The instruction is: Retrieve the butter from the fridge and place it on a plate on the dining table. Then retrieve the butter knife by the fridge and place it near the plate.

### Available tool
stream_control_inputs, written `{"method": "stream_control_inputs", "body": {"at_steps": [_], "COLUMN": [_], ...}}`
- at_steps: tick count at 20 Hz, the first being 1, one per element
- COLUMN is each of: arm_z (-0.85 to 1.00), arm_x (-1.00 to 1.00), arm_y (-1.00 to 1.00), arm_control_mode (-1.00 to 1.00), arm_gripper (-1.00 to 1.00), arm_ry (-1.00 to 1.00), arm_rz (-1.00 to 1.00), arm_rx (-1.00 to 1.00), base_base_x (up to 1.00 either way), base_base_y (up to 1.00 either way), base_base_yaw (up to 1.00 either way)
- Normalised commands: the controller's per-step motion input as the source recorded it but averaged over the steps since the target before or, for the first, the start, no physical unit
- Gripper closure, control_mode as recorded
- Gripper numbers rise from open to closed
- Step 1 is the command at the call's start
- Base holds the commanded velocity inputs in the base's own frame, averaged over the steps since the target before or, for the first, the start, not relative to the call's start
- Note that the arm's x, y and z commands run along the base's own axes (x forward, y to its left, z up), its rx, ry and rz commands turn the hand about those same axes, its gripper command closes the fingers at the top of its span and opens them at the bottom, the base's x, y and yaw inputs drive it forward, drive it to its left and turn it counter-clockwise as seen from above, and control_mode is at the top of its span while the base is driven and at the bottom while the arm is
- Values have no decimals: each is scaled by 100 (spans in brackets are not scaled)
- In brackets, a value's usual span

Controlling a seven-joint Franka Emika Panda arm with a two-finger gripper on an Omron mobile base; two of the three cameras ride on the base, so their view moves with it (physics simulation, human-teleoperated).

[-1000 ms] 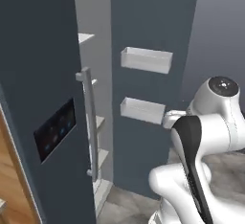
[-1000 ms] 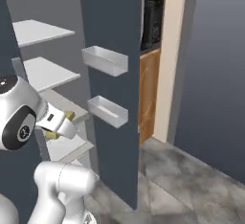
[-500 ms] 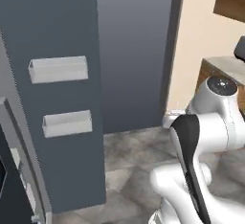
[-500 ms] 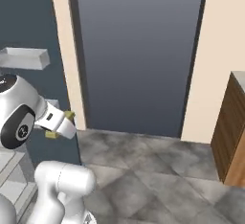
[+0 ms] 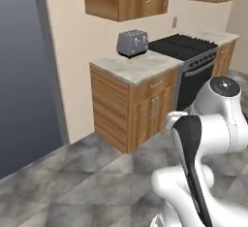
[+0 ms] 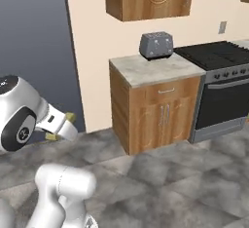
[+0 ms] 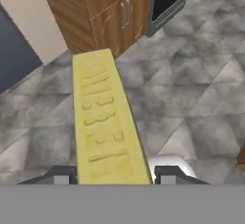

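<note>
Between the fingers [image 7: 111, 175], the butter [image 7: 105, 122] is clamped at its near end, its yellow stick jutting forward above the grey tiled floor [image 7: 191, 98]. From the right base camera, a yellowish bit, probably the same butter, shows at the arm's tip. Beyond stand a wooden counter [image 6: 151, 71] with a toaster [image 6: 156, 45] and a black stove [image 6: 219, 56].

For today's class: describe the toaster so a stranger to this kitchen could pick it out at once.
Find the black stove against the beige wall. Beside it stands a wooden cabinet with a pale stone top, and on that top sits the toaster: a small grey box with rounded corners, the only appliance standing there.
</note>
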Motion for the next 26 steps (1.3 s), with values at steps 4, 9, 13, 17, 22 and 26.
{"method": "stream_control_inputs", "body": {"at_steps": [4,9,13,17,22,26], "arm_z": [0,0,0,0,0,0], "arm_x": [0,0,0,0,0,0], "arm_y": [0,0,0,0,0,0], "arm_control_mode": [100,100,100,100,100,100], "arm_gripper": [100,100,100,100,100,100], "arm_ry": [0,0,0,0,0,0], "arm_rz": [0,0,0,0,0,0], "arm_rx": [0,0,0,0,0,0], "base_base_x": [0,0,0,8,0,68], "base_base_y": [-34,-4,-5,-67,-69,-27], "base_base_yaw": [-97,-100,-100,-78,-50,-11]}}
